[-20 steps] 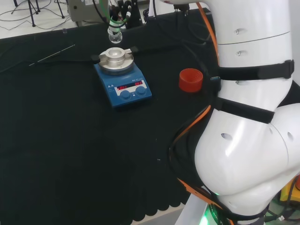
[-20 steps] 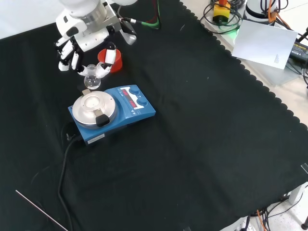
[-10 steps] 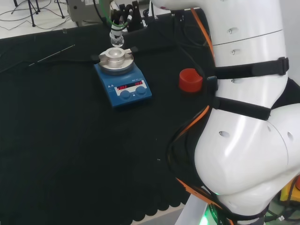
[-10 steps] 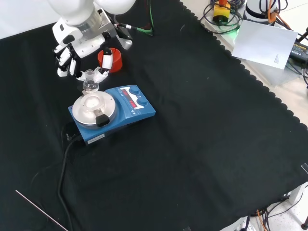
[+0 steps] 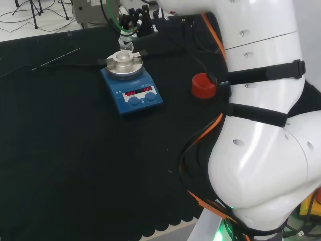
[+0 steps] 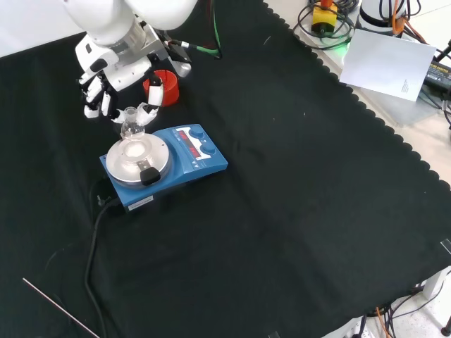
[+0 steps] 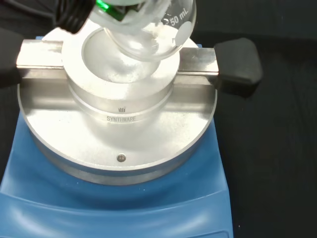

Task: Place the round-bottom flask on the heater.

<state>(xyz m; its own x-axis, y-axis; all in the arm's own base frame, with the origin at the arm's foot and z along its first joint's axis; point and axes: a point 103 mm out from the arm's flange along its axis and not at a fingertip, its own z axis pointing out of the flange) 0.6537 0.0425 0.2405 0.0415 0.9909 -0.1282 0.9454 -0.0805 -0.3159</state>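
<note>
robot hand: comes in from the top of the front view, fingers curled round the neck of the round-bottom flask, pinching it
flask position: hangs over the heater, bulb low above the round metal block's bowl-shaped recess; wrist view puts the clear bulb just over the recess, can't tell if it touches
flask tilt: leaning in the wrist view, neck off to one side
heater: blue base, two knobs and a red display on the front face, black-capped bar across the block, cable running off toward the front view's bottom left
red ring: on the table, right of the heater in the head view, well apart from it
thin rod: lying on the black cloth, bottom left of the front view
table: black cloth
</note>
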